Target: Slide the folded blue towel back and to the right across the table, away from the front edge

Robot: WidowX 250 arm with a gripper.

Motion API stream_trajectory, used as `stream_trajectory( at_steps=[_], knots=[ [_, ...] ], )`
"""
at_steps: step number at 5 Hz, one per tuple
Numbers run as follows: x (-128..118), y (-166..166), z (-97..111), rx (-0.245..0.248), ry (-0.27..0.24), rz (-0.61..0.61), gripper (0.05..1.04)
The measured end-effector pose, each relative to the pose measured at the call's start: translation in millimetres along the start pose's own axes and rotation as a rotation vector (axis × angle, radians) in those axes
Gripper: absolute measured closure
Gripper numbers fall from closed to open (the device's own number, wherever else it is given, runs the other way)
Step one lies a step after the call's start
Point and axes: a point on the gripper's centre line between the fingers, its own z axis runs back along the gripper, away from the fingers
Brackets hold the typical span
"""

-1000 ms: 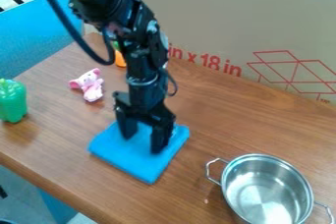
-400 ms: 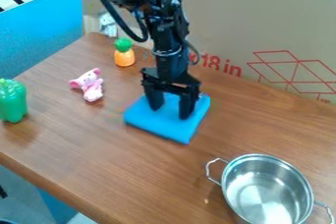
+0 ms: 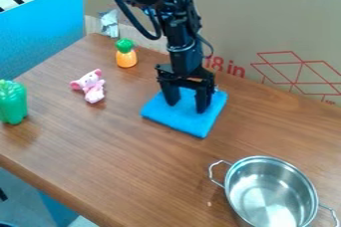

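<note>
With 2 fingers spread, the hand [image 3: 187, 106] appears to touch the blue cloth [image 3: 174, 118], flat on the bench [image 3: 106, 144] well apart from the pot [image 3: 265, 172], where light, even pressure should best avoid bunching.

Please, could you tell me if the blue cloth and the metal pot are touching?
Apart. The camera view shows the blue cloth and the metal pot with a wide strip of wooden table between them.

The cardboard panel [image 3: 279, 27] reads "18 in" (in red print [image 3: 226, 65]).
</note>
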Motion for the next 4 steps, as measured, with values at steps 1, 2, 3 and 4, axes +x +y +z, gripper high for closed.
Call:
stream_trajectory(
  at_steps=[1,2,3,4],
  knots=[
    [-1,-2,3,0.037,-0.011,-0.017,0.082],
    [-9,-5,13,0.099,0.01,-0.019,0.082],
    [-32,-6,21,0.12,0.046,0.037,0.082],
    [-35,-5,55,0.099,0.019,0.082,0.082]
  ],
)
